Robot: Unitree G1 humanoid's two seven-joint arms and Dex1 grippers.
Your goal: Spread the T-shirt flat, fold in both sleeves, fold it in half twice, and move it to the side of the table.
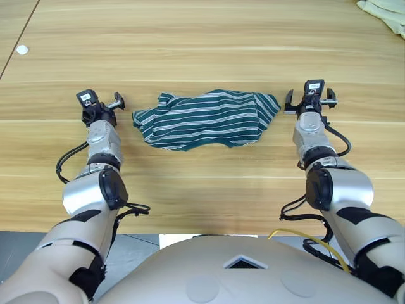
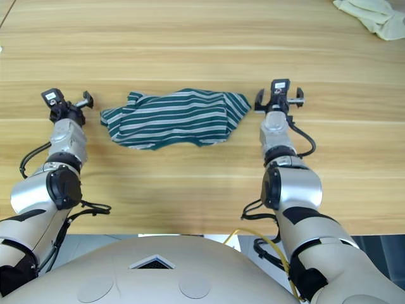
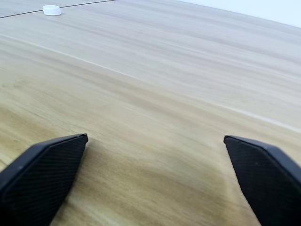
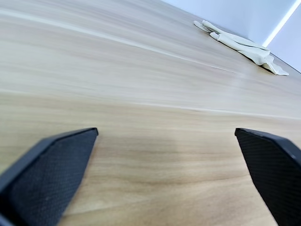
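The T-shirt [image 1: 205, 119] lies crumpled on the worktop [image 1: 202, 50] between our left gripper [image 1: 101, 102] and right gripper [image 1: 310, 98], both wide open and empty; we judge spreading, folding and moving all undone.

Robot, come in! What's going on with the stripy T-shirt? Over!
Left gripper open, empty, left of T-shirt. Right gripper open, empty, right of it. T-shirt bunched, not spread. Pale cloth far corner, apart.
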